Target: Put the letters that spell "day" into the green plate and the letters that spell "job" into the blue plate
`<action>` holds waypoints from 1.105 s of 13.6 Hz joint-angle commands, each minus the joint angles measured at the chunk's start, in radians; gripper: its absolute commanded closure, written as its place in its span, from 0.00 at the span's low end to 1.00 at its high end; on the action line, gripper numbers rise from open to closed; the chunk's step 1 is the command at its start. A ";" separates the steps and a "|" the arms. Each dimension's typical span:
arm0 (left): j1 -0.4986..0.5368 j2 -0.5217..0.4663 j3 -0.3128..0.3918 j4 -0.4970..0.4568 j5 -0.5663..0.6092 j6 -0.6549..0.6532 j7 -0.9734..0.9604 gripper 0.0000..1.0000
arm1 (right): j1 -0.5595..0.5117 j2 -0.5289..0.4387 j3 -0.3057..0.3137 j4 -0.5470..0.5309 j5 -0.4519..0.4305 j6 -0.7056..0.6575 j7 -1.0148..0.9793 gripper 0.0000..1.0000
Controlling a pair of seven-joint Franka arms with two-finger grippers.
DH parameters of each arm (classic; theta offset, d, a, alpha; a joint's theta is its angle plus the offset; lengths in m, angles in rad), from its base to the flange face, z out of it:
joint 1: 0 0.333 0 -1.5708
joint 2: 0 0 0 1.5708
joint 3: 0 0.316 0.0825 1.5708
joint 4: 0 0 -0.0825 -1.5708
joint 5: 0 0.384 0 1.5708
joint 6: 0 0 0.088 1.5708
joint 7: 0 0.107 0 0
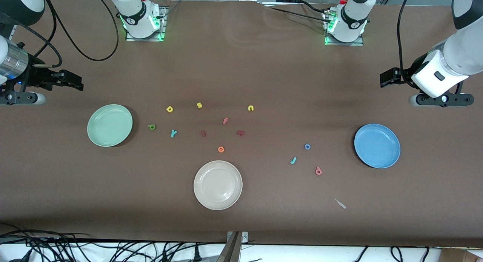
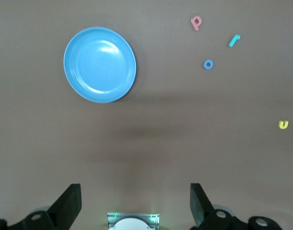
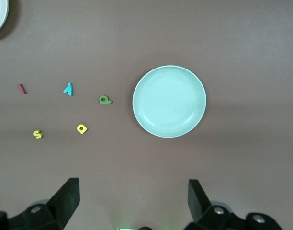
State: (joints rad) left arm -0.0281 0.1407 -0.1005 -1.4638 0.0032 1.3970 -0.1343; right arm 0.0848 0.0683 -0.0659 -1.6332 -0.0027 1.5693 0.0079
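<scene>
The green plate (image 1: 109,125) (image 3: 169,101) lies toward the right arm's end. Beside it are the olive d (image 1: 152,127) (image 3: 105,99), yellow a (image 1: 169,109) (image 3: 82,128) and teal y (image 1: 173,133) (image 3: 68,89). The blue plate (image 1: 376,145) (image 2: 99,64) lies toward the left arm's end, with the blue o (image 1: 307,146) (image 2: 208,64), teal j (image 1: 293,161) (image 2: 234,40) and salmon b (image 1: 318,171) (image 2: 196,22) beside it. My right gripper (image 1: 73,82) (image 3: 133,203) and left gripper (image 1: 388,77) (image 2: 135,206) both hang open and hold nothing, each over bare table at its own end.
A cream-white plate (image 1: 217,185) lies mid-table, nearest the front camera. Spare letters are scattered between the plates: yellow s (image 1: 199,105), yellow n (image 1: 251,108), pink f (image 1: 225,120), orange e (image 1: 221,149) and two dark red ones (image 1: 203,133). A pale scrap (image 1: 340,204) lies near the b.
</scene>
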 commanded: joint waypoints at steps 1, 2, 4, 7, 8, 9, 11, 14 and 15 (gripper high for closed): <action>0.002 -0.012 -0.002 0.007 0.000 0.026 0.018 0.00 | -0.008 0.001 0.005 0.009 0.001 -0.014 -0.006 0.00; 0.002 -0.016 -0.001 0.005 0.000 0.036 0.018 0.00 | -0.008 0.001 0.005 0.009 0.001 -0.021 -0.003 0.00; 0.004 -0.024 -0.019 0.000 0.001 0.037 0.018 0.00 | -0.008 0.001 0.005 0.009 0.001 -0.028 -0.003 0.00; 0.007 -0.024 -0.018 0.002 0.000 0.051 0.018 0.00 | -0.008 -0.001 0.005 0.009 0.001 -0.029 -0.003 0.00; 0.005 -0.026 -0.019 -0.003 0.000 0.051 0.018 0.00 | -0.008 0.001 0.005 0.009 0.001 -0.029 -0.003 0.00; 0.005 -0.030 -0.022 -0.004 0.000 0.051 0.018 0.00 | -0.007 -0.001 0.005 0.010 0.001 -0.029 -0.003 0.00; 0.005 -0.030 -0.022 -0.003 0.001 0.053 0.018 0.00 | -0.008 -0.001 0.005 0.009 0.001 -0.031 -0.009 0.00; 0.004 -0.030 -0.027 -0.004 0.001 0.051 0.018 0.00 | -0.008 -0.001 0.005 0.007 0.001 -0.034 -0.020 0.00; 0.004 -0.030 -0.027 -0.001 0.001 0.053 0.018 0.00 | -0.007 -0.001 0.005 0.007 0.000 -0.040 -0.019 0.00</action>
State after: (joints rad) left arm -0.0286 0.1258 -0.1207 -1.4614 0.0032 1.4450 -0.1330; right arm 0.0844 0.0684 -0.0659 -1.6333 -0.0027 1.5506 0.0038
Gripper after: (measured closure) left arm 0.000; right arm 0.000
